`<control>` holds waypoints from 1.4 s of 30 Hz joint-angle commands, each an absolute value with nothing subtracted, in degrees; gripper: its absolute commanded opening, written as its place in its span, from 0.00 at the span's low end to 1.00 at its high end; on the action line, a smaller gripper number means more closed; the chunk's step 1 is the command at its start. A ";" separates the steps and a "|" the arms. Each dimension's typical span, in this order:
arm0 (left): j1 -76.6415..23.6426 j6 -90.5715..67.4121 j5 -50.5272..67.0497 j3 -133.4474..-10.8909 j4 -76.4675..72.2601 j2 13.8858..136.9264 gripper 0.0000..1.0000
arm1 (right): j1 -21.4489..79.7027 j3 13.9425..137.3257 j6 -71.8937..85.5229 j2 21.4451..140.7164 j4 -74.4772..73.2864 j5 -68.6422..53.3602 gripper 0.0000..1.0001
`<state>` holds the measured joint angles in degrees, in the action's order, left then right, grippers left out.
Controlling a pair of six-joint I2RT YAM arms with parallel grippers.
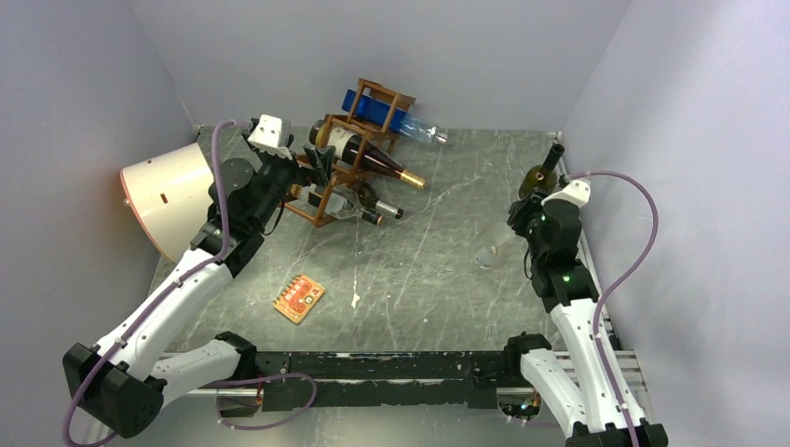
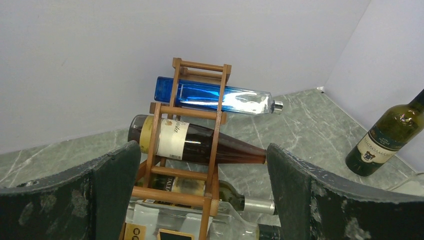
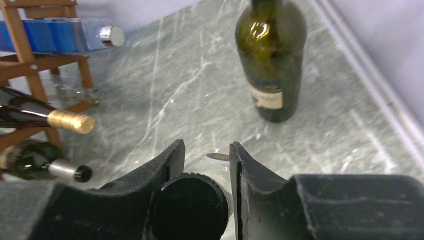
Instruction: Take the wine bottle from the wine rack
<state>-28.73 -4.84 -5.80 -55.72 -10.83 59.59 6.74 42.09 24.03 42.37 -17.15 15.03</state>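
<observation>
The reddish-brown wine rack (image 1: pixel 325 210) stands at the back left, and it also shows in the left wrist view (image 2: pixel 187 112). It holds a blue bottle (image 2: pixel 200 95) on top, a dark wine bottle (image 2: pixel 235 150) with a cream label and gold cap, a green bottle (image 2: pixel 232 194) and a clear bottle (image 2: pixel 170 220) lowest. My left gripper (image 1: pixel 317 165) is open wide at the rack's left side, touching nothing. My right gripper (image 3: pixel 207 145) at the right is shut on the black cap (image 3: pixel 190 205) of a clear bottle (image 1: pixel 487 254).
A green wine bottle (image 1: pixel 541 175) stands upright at the back right near the wall, also in the right wrist view (image 3: pixel 272 60). A cream drum (image 1: pixel 168 196) lies at the left wall. An orange spiral notebook lies at the front left of the table.
</observation>
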 commanded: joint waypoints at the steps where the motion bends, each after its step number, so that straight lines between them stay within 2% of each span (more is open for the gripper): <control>1: -29.35 -4.31 -5.88 -57.65 -11.38 59.80 0.99 | 6.33 45.15 12.71 38.59 -2.24 20.22 0.00; 8: -29.49 -4.19 -5.75 -57.66 -11.41 59.68 0.99 | 6.32 46.79 5.95 39.91 0.24 25.95 0.00; 18: -29.87 -3.85 -5.98 -57.48 -11.52 59.31 0.99 | 6.03 40.42 2.34 39.58 11.89 32.62 0.00; 32: -30.08 -4.30 -4.79 -57.83 -11.36 60.44 0.99 | -1.34 37.56 3.73 44.30 20.80 29.00 0.00; 42: -30.11 -4.52 -4.34 -57.92 -11.38 61.01 0.99 | -3.17 29.39 3.04 43.49 30.68 27.64 0.00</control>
<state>-29.65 -4.69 -5.74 -55.75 -10.81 60.97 -2.50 30.04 3.38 45.93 14.55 27.90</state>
